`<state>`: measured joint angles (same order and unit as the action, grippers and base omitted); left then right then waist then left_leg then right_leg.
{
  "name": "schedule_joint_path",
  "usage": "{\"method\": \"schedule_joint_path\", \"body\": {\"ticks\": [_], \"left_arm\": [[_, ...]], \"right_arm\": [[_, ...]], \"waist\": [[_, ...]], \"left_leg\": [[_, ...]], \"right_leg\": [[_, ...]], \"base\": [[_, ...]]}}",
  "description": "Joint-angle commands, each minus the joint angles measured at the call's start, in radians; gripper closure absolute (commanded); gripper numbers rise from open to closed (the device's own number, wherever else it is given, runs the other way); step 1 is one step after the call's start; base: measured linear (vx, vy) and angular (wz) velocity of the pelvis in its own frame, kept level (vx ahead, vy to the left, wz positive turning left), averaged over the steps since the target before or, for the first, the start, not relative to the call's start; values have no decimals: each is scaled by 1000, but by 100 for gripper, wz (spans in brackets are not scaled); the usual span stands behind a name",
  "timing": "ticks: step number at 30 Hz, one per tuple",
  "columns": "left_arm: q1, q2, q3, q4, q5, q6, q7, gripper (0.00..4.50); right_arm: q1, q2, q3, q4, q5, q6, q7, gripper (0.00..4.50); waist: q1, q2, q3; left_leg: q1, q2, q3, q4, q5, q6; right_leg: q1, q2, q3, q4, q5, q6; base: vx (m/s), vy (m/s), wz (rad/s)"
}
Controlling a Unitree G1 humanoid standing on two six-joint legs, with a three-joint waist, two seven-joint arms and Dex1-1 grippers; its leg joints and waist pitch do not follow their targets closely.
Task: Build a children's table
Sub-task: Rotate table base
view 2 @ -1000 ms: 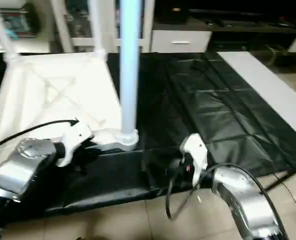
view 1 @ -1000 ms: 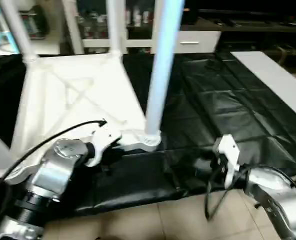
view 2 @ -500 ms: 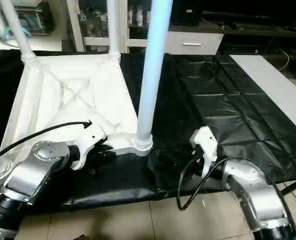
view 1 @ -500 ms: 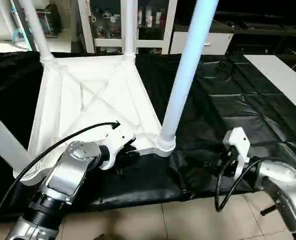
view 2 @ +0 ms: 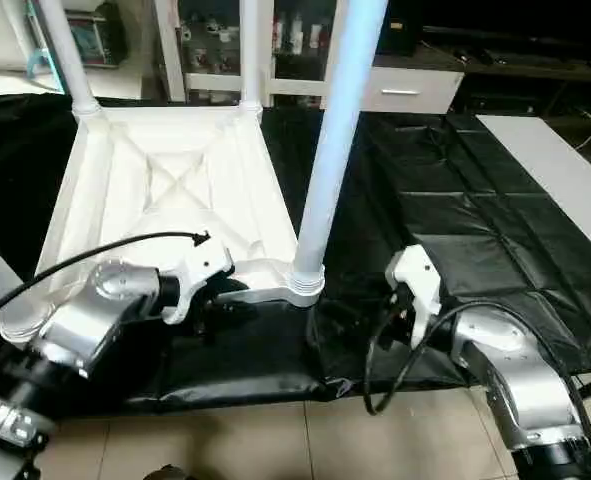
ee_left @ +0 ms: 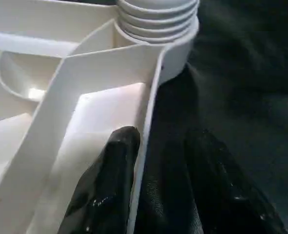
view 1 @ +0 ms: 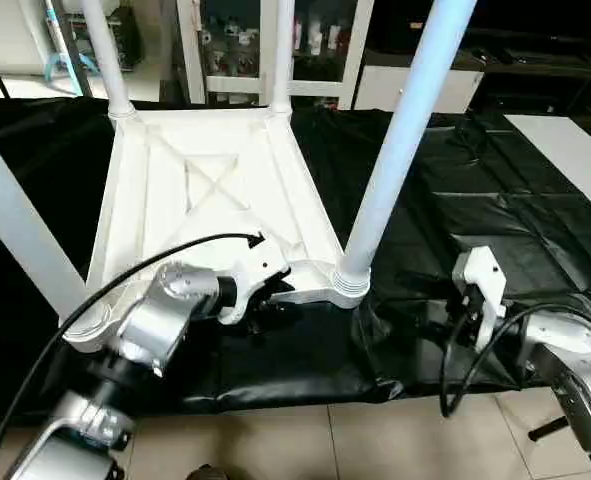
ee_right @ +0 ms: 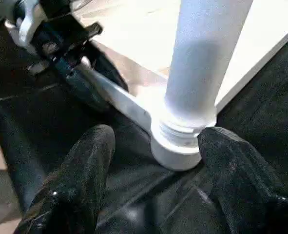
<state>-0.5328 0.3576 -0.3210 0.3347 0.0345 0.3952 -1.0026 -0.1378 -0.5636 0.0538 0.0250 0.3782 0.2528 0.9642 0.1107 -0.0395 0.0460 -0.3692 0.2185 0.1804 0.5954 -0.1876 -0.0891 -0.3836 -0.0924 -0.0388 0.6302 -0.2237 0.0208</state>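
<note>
- the children's table (view 1: 215,200) lies upside down on the black cloth (view 1: 455,210) of the work table, ribbed underside up, its near edge close to the cloth's front edge; four white legs rise from the corners.
- the left gripper (ee_left: 156,187) sits at the table's near rim, just left of the near right leg (view 1: 400,150). in the left wrist view its fingers (ee_left: 107,185) straddle the thin rim wall, one inside the top against the wall, the other outside over the cloth; the jaws stand part open around the rim, and whether they press it i cannot tell.
- that wrist view also shows the ribbed collar (ee_left: 156,19) of the leg socket up close, which the head views show small.
- the right gripper (ee_right: 153,161) hovers low over the cloth, just right of that same leg's base (ee_right: 182,141). its fingers (ee_right: 83,170) stand wide apart, holding nothing, the base seen between them and untouched.
- the right wrist view also catches the left gripper at the rim beyond the leg.
- the head views show all four legs, and shelving (view 1: 305,45) behind the table.
</note>
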Motion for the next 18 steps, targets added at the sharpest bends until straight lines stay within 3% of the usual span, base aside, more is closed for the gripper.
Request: {"method": "schedule_joint_path", "body": {"ticks": [1,2,3,9,15,16,18], "left_arm": [[-55,4,-9,24,8,-57,-22,273],[-59,4,-9,30,8,-61,-22,273],[-85,2,-5,75,3,-91,-28,273],[-130,-8,-1,150,-6,-163,-57,273],[-176,-24,13,224,-27,-222,-75,273],[-181,-26,16,232,-30,-218,-79,241],[-195,-26,16,252,-27,-220,-85,233]], "right_arm": [[5,-15,-13,-13,-3,-4,8,139],[6,-16,-14,-13,-2,-4,9,139],[9,-16,-16,-19,1,0,12,139],[18,-19,-17,-33,7,7,14,139],[20,-25,-20,-37,9,11,21,139],[21,-25,-20,-37,9,11,21,139],[20,-27,-18,-37,6,11,21,139]], "waist": [[-6,7,-61],[-6,4,-61],[-5,11,-61],[-5,8,-66],[-3,7,-64],[-3,5,-64],[-2,5,-64]], "left_leg": [[16,7,3,-67,-141,37],[17,8,3,-68,-144,35],[16,7,2,-67,-143,33],[15,8,1,-64,-112,41],[17,9,1,-66,-140,39],[17,9,2,-66,-136,40],[17,9,2,-65,-127,42]], "right_leg": [[38,-32,28,-70,-1,-219],[38,-32,28,-69,0,-222],[38,-32,28,-69,3,-224],[42,-32,27,-61,80,-245],[43,-35,27,-65,42,-248],[42,-35,27,-64,46,-249],[42,-35,27,-64,54,-251]], "base": [[0,0,0],[0,0,0],[0,0,0],[0,0,0],[0,0,0],[0,0,0],[0,0,0]]}}
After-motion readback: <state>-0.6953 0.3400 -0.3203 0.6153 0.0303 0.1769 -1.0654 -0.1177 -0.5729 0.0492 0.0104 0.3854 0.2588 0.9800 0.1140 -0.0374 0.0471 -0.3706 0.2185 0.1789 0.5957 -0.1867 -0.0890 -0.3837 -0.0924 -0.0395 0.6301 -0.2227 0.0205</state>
